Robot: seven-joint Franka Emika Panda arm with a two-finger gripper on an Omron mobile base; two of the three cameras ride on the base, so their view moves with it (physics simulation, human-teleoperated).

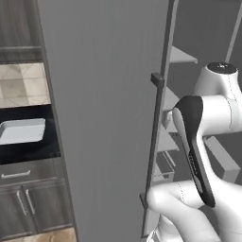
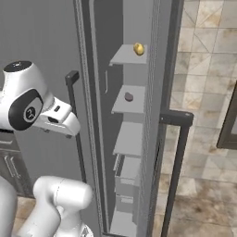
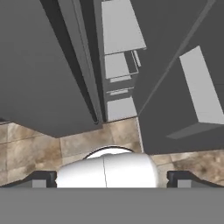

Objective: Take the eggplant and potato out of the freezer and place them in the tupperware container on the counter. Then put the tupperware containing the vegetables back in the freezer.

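Note:
The freezer point(image 2: 129, 139) stands open, its grey shelves showing between a ribbed door panel point(image 1: 108, 118) and the swung-out door point(image 2: 159, 115). The yellow-tan potato point(image 2: 138, 48) lies on the top shelf. One shelf lower sits the small dark eggplant point(image 2: 129, 96). Far to the left, the pale tupperware container point(image 1: 21, 131) rests on the black counter point(image 1: 28, 149) with nothing visible in it. My gripper point(image 3: 111, 179) is open and holds nothing; it points down at the floor in front of the freezer's lower shelves point(image 3: 118, 65), well short of both vegetables.
Two dark bar handles jut out, one on the left panel point(image 1: 156, 142) and one on the open door point(image 2: 178, 152). A door bin point(image 3: 197, 87) projects on the right. Grey drawers and cabinets point(image 1: 23, 198) sit under the counter. Tan tiled floor point(image 2: 208, 185) lies to the right.

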